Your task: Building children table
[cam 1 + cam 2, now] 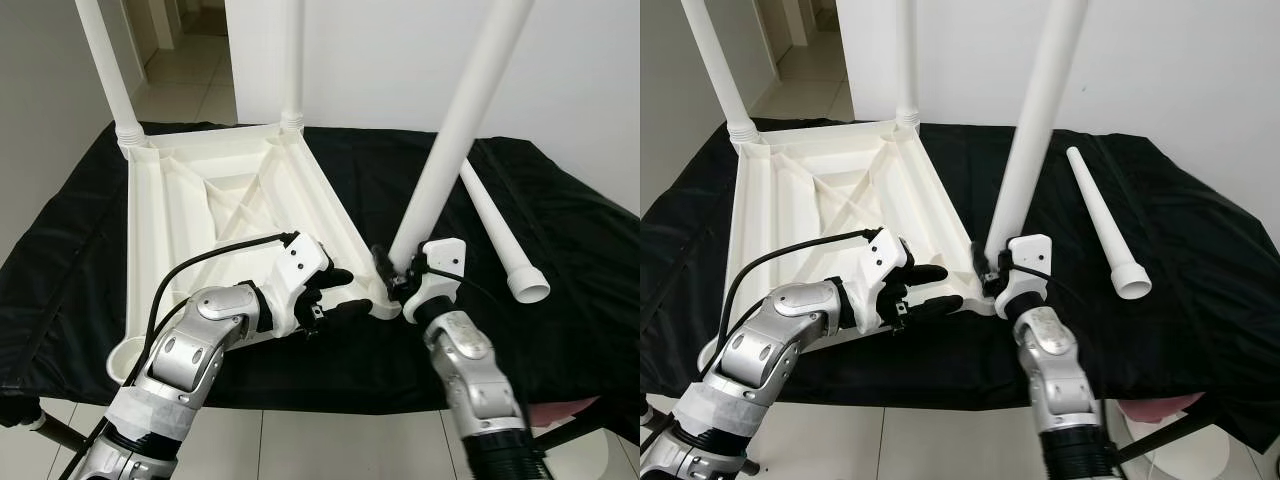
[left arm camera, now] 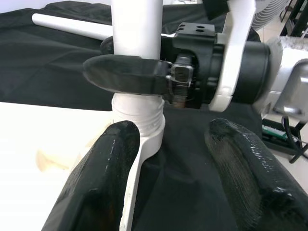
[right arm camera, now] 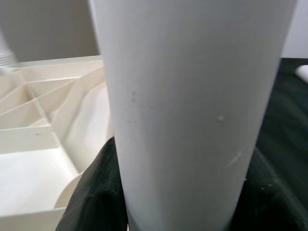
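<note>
Upturned tabletop (image 1: 215, 190) on black cloth (image 1: 560, 230), two legs fitted at 12 o'clock, third leg (image 1: 455, 130) clamped by right gripper (image 1: 398, 278), thread (image 2: 139, 115) visible at left wrist, left gripper (image 1: 335, 292) spread at the corner, fourth leg (image 1: 500, 235) lying at 3 o'clock.

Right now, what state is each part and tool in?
Tabletop: upside down on black cloth.
Two far legs: upright in corners.
Third leg: tilted, base at near corner socket.
Fourth leg: loose on cloth.
Right tool: shut on third leg.
Left tool: open, by the corner.

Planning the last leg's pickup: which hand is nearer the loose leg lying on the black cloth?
Right. The right hand grips the tilted leg just beside the loose leg; the left hand rests farther away on the tabletop.
</note>
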